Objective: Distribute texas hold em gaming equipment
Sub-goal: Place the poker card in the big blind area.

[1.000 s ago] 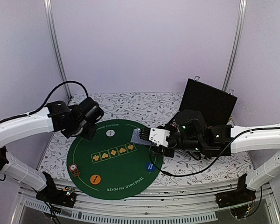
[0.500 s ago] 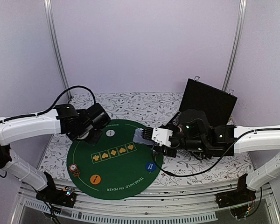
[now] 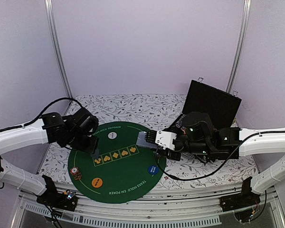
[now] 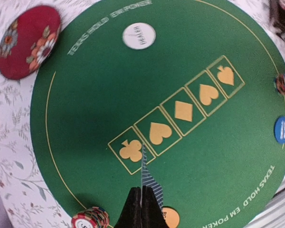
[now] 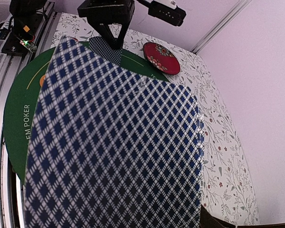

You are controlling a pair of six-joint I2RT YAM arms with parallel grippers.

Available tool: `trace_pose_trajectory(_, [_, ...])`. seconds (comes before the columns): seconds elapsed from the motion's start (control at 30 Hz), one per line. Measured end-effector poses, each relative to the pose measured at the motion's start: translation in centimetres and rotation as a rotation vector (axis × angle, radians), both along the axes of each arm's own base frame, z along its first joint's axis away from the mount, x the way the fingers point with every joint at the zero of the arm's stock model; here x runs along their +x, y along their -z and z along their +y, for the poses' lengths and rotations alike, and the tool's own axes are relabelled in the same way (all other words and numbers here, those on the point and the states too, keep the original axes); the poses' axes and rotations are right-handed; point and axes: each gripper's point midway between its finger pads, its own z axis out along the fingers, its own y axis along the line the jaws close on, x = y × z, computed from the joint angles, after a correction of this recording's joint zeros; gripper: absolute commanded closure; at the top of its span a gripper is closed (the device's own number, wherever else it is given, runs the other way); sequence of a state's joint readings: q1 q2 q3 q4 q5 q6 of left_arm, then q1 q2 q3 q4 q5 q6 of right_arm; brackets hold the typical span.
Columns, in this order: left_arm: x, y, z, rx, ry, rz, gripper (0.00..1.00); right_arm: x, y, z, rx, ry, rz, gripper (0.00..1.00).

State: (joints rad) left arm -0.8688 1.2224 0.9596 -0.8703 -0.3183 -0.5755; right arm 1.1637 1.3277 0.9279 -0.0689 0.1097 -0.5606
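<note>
Left fingers (image 4: pixel 133 213): pressed together on one card (image 4: pixel 151 185), its far tip by the club box of the green mat (image 4: pixel 85 123). Black case (image 3: pixel 211 102): open on the tabletop (image 3: pixel 133 107); we cannot see its contents. Right fingers (image 3: pixel 152 141): we log them pinching cards (image 5: pixel 114 152) over the mat's far-right edge. Chips (image 4: pixel 90 219), orange button (image 4: pixel 170 217): flanking the left fingers.

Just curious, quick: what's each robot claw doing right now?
Left gripper: shut on a single playing card.
Right gripper: part open, gripping playing cards, apparently several.
</note>
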Motion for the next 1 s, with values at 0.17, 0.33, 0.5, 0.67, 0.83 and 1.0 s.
trace_pose_trajectory(0.17, [0.4, 1.0, 5.8, -0.154, -0.292, -0.039, 1.00, -0.3, 0.2, -0.1, 0.002, -0.011, 0.010, 0.57])
trace_pose_trajectory(0.33, [1.8, 0.6, 10.4, -0.341, -0.525, -0.140, 1.00, -0.4, 0.6, -0.2, -0.005, -0.013, 0.014, 0.57])
trace_pose_trajectory(0.5, [1.8, 3.0, 15.0, -0.458, -0.713, -0.136, 1.00, -0.6, 0.5, -0.5, -0.001, -0.016, 0.013, 0.57])
trace_pose_trajectory(0.67, [2.0, 4.6, 16.5, -0.529, -0.777, -0.085, 1.00, -0.7, 0.5, -0.7, -0.002, -0.018, 0.009, 0.57])
trace_pose_trajectory(0.83, [2.4, 6.9, 16.3, -0.572, -0.777, 0.001, 1.00, -0.8, 1.1, -0.9, -0.011, -0.019, 0.011, 0.57])
trace_pose_trajectory(1.0, [2.0, 7.7, 16.2, -0.581, -0.777, 0.019, 0.96, -0.8, 1.2, -1.0, -0.012, -0.022, 0.012, 0.56])
